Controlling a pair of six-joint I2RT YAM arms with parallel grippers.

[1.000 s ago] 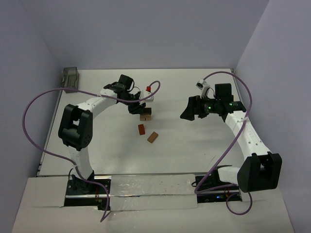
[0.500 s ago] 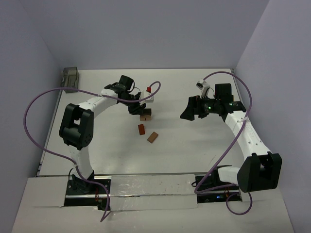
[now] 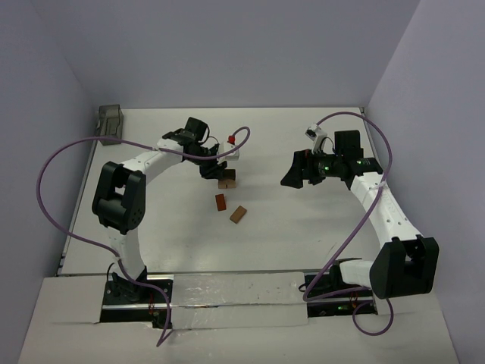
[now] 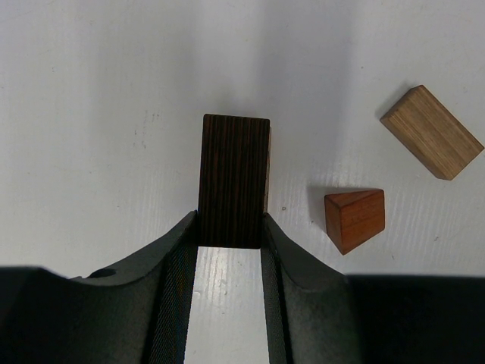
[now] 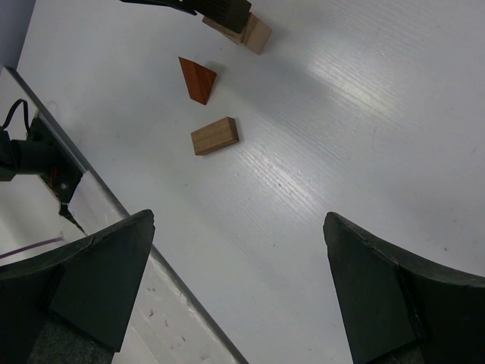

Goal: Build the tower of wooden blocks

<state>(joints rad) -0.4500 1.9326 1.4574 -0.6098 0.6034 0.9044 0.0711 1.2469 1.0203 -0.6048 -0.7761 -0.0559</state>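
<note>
Here, dark block clamped in left gripper, red wedge and tan block seen nearby, right gripper spread wide.

There are four wooden blocks: two tan ones, tan block one at centre left of the right wrist view and tan block two at its top, one dark block, and one red wedge. There is one grey container, upper left in the top view. There are two arms, the left arm and the right arm.

Plain lavender walls enclose a white table under soft, even light.
</note>
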